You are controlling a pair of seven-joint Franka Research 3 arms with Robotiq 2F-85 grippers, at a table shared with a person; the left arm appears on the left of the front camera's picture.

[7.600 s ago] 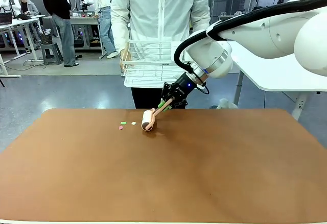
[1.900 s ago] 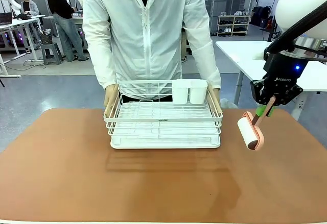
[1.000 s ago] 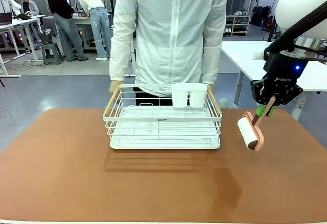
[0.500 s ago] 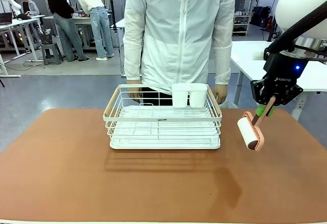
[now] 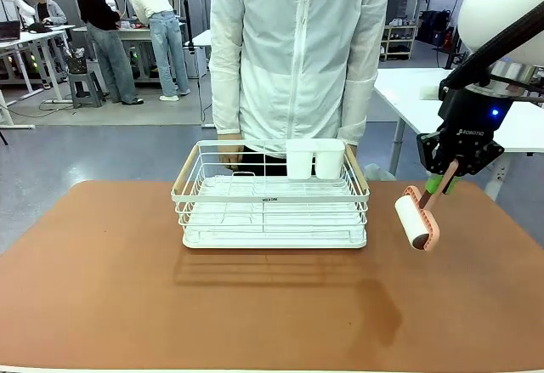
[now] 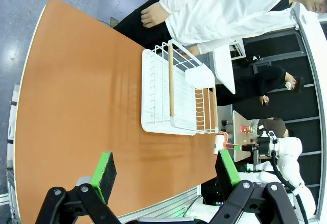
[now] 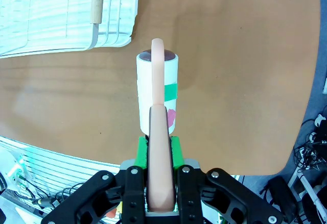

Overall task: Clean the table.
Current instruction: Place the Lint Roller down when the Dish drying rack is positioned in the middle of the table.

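Note:
The reddish-brown table (image 5: pixel 280 305) spreads across the front view. My right gripper (image 5: pixel 445 178) hangs above its right side, shut on the pink handle of a lint roller (image 5: pixel 415 220). In the right wrist view the lint roller (image 7: pixel 157 94) has green and pink scraps stuck to its white roll, and it hovers over the table (image 7: pixel 245 71). My left gripper (image 6: pixel 164 169) is open above the table (image 6: pixel 76 96), nothing between its green pads. A person in a white jacket (image 5: pixel 297 50) stands at the far edge, hands down by the rack.
A white wire dish rack (image 5: pixel 272 194) with wooden handles and two white cups (image 5: pixel 314 157) stands at the table's far middle. It also lies at the top left of the right wrist view as the rack (image 7: pixel 61 15). A white-topped table (image 5: pixel 425 101) stands behind on the right.
The roller left the table's middle and the scraps are gone from the top; the person set the rack down there. In the last second the person let go and straightened; my arms are still.

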